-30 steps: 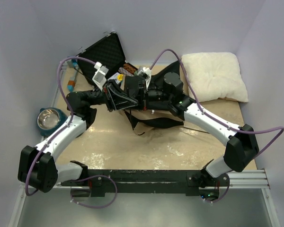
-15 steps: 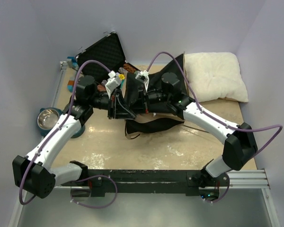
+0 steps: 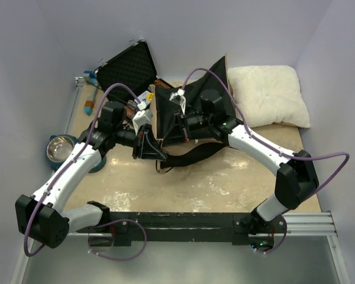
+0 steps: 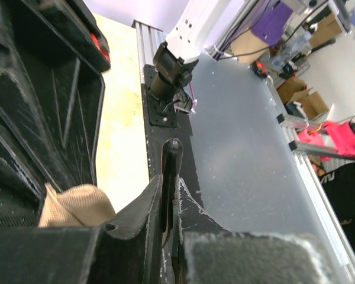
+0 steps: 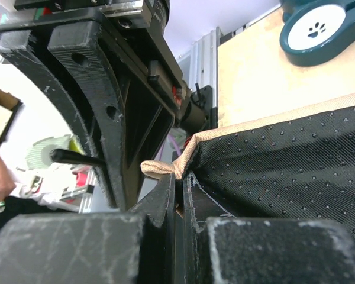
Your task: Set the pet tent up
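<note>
Holding the tent (image 5: 284, 160) up over the middle of the tabletop (image 3: 225, 177), toward its far edge. Pinching its tan hem in the closed right end effector (image 5: 178, 183), with the black panel right beside the fingers. Clamping a thin dark pole (image 4: 171, 151) in the left end effector (image 4: 168, 177), just beside the right one.

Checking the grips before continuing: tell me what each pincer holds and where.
The right pincer pinches the pet tent at its tan hem corner; the left pincer clamps a thin dark pole near its tip.

Left hand (image 3: 147, 143), right hand (image 3: 171, 127) meeting at pet tent (image 3: 216, 77), pillow (image 3: 269, 94) beside
</note>
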Robot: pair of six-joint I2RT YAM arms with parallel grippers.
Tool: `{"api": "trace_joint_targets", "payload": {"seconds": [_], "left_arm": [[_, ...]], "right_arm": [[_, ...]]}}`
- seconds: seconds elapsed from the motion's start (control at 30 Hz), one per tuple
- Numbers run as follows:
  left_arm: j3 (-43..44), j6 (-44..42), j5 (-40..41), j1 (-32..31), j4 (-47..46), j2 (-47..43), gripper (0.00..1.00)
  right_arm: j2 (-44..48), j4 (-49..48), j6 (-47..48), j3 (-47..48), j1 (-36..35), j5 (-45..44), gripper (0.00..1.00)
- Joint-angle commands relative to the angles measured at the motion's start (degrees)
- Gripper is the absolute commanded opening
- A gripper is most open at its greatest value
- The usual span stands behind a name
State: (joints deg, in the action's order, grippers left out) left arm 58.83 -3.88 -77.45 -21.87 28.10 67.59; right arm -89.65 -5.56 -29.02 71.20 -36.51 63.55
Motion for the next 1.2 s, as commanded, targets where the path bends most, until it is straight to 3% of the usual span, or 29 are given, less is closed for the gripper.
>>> {"api": "trace_joint_targets", "payload": {"seconds": [0.0, 0.23, 0.57, 0.8, 1.17], "left_arm": [[-3.2, -5.2, 8.9, 0.0, 19.0, 3.6, 0.00], [-4.2, -8.4, 11.5, -0.1, 21.9, 4.5, 0.00], [-8.9, -5.1, 13.7, -0.1, 19.0, 3.8, 0.00], [-5.2, -6.1, 14.8, -0.1, 21.0, 8.1, 0.00], [-9.1, -3.2, 15.7, 0.0, 18.3, 7.5, 0.00]], "right_arm": [[3.0, -8.6, -2.9, 8.5, 2.1, 2.6, 0.00], [2.4, -8.5, -4.9, 9.5, 3.6, 3.3, 0.00], [2.2, -9.6, -6.8, 11.5, 4.8, 4.5, 0.00], [3.1, -9.7, -7.4, 12.3, 4.7, 5.4, 0.00], [4.2, -11.8, -10.0, 13.8, 5.8, 5.6, 0.00]]}}
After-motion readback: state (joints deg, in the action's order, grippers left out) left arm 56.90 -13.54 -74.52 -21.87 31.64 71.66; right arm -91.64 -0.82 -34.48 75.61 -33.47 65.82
